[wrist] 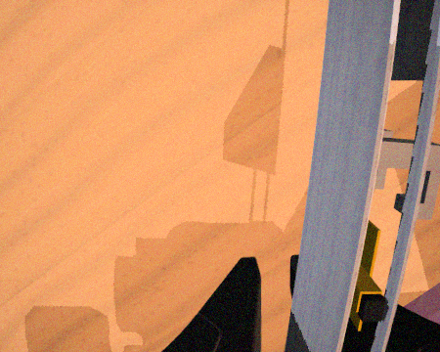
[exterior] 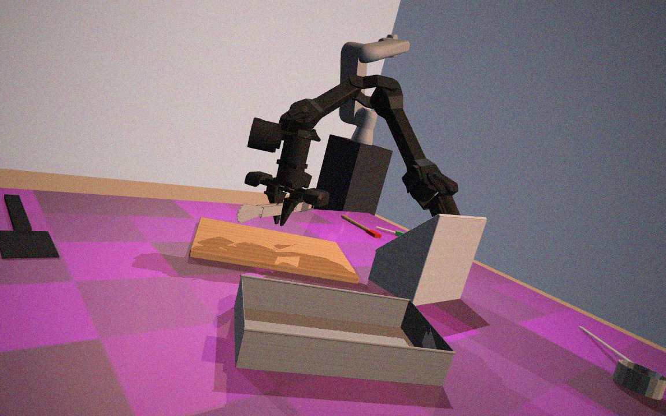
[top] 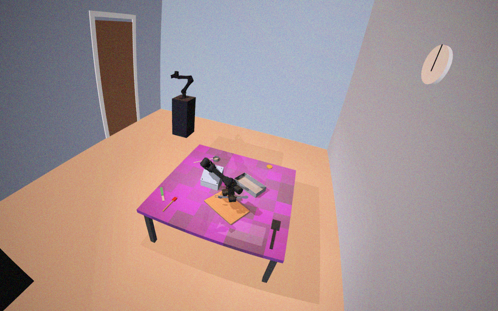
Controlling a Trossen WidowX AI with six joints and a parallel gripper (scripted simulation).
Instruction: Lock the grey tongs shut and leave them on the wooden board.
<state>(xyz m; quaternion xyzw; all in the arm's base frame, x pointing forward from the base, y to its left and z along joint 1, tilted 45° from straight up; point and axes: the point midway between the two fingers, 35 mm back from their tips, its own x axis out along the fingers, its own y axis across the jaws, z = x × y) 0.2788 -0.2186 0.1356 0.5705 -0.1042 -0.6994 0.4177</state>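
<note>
The grey tongs (top: 220, 196) (exterior: 251, 212) (wrist: 347, 147) hang roughly level a little above the wooden board (top: 230, 217) (exterior: 252, 235) (wrist: 83, 98), above its side nearer the tin. Their scalloped tips point left in the exterior view and right in the top view. The two arms run close together with a narrow gap in the wrist view. Whether the lock inside the hinge is engaged cannot be seen. My gripper (top: 231, 199) (exterior: 279, 223) points down and is shut on the tongs. The roasting tin (top: 260, 192) (exterior: 325, 357) stands beside the board with no tongs on it.
A sloped pale box (top: 210, 181) (exterior: 449, 263) stands near the arm's base. A black spatula (top: 275, 225) (exterior: 27, 244), a red-headed brush (top: 170, 204) (exterior: 372, 232), a green-handled tool (top: 161, 192), a small round pan (top: 215, 159) (exterior: 639, 380) and an orange disc (top: 269, 166) lie farther out.
</note>
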